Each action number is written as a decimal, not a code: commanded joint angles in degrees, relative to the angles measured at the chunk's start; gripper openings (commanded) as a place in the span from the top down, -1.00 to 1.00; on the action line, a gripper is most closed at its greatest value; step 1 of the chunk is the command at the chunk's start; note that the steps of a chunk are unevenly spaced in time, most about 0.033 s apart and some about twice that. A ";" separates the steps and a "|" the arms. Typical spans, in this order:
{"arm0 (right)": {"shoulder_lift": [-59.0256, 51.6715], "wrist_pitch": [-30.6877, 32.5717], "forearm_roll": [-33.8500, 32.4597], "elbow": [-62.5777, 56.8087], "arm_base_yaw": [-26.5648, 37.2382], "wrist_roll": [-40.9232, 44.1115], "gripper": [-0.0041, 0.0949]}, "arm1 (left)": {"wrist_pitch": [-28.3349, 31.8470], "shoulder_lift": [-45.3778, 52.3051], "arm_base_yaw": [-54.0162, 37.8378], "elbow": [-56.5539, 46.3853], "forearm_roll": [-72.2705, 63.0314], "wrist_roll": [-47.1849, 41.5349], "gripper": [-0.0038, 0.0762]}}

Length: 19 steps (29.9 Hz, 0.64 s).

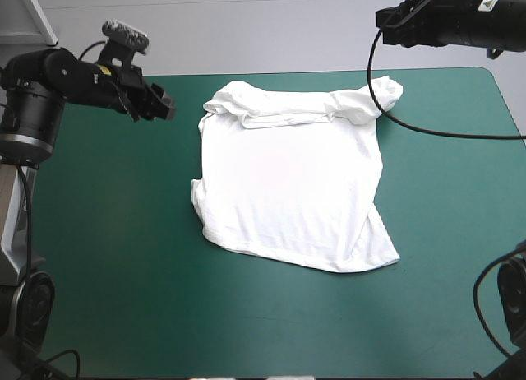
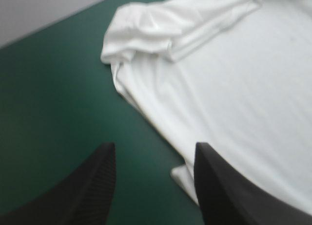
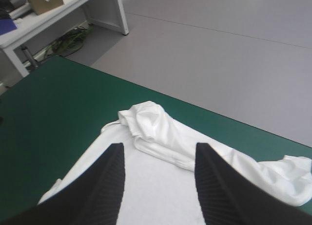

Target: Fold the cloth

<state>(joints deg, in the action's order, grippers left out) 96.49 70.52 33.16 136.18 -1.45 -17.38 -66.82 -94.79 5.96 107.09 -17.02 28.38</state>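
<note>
The white T-shirt (image 1: 292,183) lies spread on the teal-green table, its sleeves bunched along the far edge and its hem toward the front. My left gripper (image 1: 162,104) hovers to the left of the shirt's far-left sleeve, open and holding nothing. In the left wrist view the gripper (image 2: 153,174) stands above the shirt's left side edge (image 2: 234,88). My right gripper (image 1: 390,25) is raised above the far-right corner of the shirt, beyond the table's far edge. Its wrist view has the open gripper (image 3: 158,174) over the T-shirt (image 3: 161,132) with nothing between the fingers.
Bare teal-green cover (image 1: 107,232) surrounds the shirt on the left, right and front. The table's far edge (image 1: 271,72) runs just behind the sleeves.
</note>
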 commanded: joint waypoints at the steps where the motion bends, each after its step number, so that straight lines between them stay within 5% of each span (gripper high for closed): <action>1: -7.53 -2.88 2.87 -5.29 -0.01 0.29 0.06 | 1.36 5.36 -0.11 -8.89 1.35 -2.50 0.04; 10: -20.80 -5.49 -2.50 -38.95 -0.01 -2.54 0.08 | 16.76 6.77 -0.11 -35.10 -7.88 -0.20 0.03; 19: -23.77 -12.09 -3.42 -60.06 -0.01 -6.60 0.08 | 22.06 1.62 -0.11 -38.76 -17.31 4.25 0.03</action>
<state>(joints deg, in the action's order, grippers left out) 74.55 62.20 28.39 78.83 -1.45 -21.91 -46.77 -93.71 5.82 67.15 -29.81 31.30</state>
